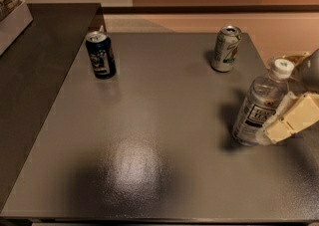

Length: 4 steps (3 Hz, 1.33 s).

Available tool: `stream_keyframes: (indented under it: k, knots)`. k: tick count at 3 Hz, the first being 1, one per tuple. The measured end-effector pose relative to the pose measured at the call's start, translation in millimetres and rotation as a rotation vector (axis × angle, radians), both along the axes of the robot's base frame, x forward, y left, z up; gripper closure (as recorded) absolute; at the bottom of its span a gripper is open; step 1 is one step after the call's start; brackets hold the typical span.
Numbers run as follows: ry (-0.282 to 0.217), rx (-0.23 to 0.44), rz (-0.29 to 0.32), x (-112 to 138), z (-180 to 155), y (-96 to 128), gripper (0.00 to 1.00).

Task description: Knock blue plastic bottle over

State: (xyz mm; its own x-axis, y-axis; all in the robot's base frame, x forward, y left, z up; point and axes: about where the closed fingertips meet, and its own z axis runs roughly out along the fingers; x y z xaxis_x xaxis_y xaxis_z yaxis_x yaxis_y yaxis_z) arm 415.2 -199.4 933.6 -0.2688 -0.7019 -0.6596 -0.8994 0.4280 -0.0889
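The blue plastic bottle (258, 106) is upright on its base on the grey surface (149, 120). It stands nearer to me than the white-green can (227, 48) and a little to that can's right. It is clear with a faint blue tint, has a white cap and a white label with dark print, and is taller than the can. As I see it, its top leans slightly to the right.

The pincer (279, 128) is also in front of the white-green can and further to its right. It comes in from the right-hand side as a cream-coloured piece, and its tip is in front of the lower right side of the bottle, by the label. I cannot tell whether the pincer is open or closed.

A dark blue can (100, 54) stands upright well apart from the white-green can, off to its left and about as far back. Left of that lies a darker counter (35, 80)
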Motion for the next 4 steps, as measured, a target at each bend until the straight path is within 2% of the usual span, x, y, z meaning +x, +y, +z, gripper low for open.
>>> stream_keyframes:
  k: [1, 3, 4]
  knots:
    - [-0.014, 0.043, -0.003, -2, -5, 4, 0.17]
    - [-0.036, 0.077, -0.006, -4, -3, 4, 0.64]
    - [-0.023, 0.010, 0.001, -1, 7, 9, 0.87]
